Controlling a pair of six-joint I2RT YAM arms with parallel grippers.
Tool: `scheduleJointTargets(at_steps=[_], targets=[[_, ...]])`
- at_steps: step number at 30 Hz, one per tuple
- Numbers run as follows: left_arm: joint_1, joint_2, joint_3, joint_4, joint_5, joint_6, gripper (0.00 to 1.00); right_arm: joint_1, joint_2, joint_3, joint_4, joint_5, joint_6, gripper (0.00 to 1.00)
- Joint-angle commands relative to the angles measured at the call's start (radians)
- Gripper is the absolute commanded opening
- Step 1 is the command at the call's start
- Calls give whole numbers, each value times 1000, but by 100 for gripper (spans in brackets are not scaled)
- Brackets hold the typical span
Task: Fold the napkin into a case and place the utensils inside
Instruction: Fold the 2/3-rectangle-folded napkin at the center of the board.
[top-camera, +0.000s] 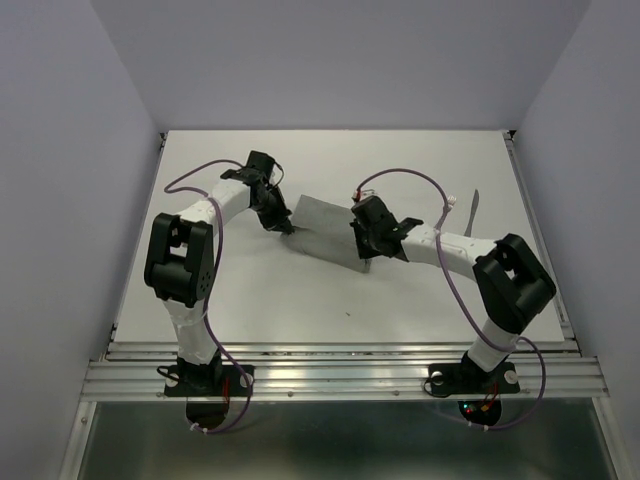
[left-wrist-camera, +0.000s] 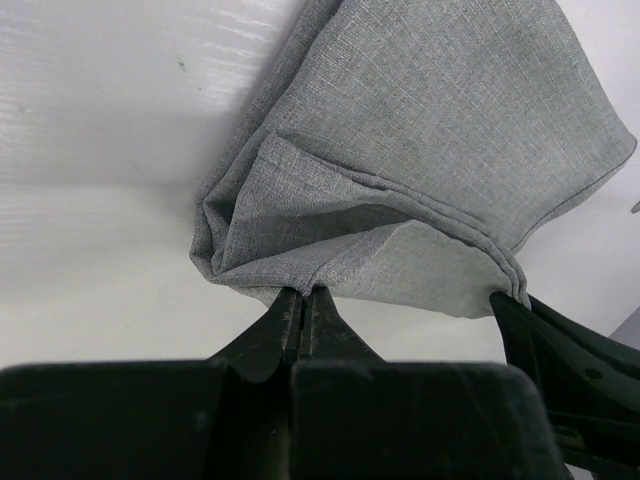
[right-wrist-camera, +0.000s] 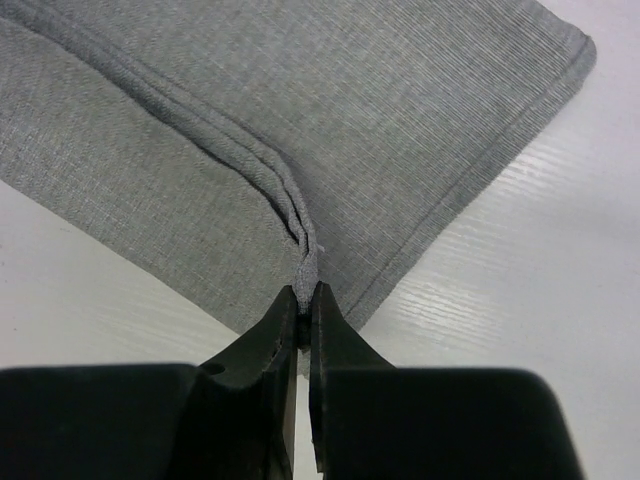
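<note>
Both jaws closed: left gripper clamps the napkin at its bunched fold, right gripper at its stacked hems — only overhead shows a utensil, well apart from either.

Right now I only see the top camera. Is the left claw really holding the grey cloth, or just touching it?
Observer: Holding. Its wrist camera shows the left gripper shut on a bunched fold of the thin grey cloth napkin.
Operator: And the right claw?
Observer: The right gripper is shut too, pinching the hemmed edge where several layers stack.
Operator: Is the cloth flat?
Observer: No, it puckers into folds near the left gripper.
</note>
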Motion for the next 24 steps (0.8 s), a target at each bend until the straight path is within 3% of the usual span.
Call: scheduleJointTargets(at_steps=[1,8,21,24], targets=[[-14,7,60,-36,0,16,0,-44,-68,-40,67,-92,59,1],[-28,73,125,-45,-8,13,0,-66,-78,-85,102,-141,94,1],[-29,125,170,-60,-92,27,0,-84,-44,-109,127,-98,102,1],[-29,137,198,-79,-126,45,7,-84,-47,-111,125,-80,104,18]])
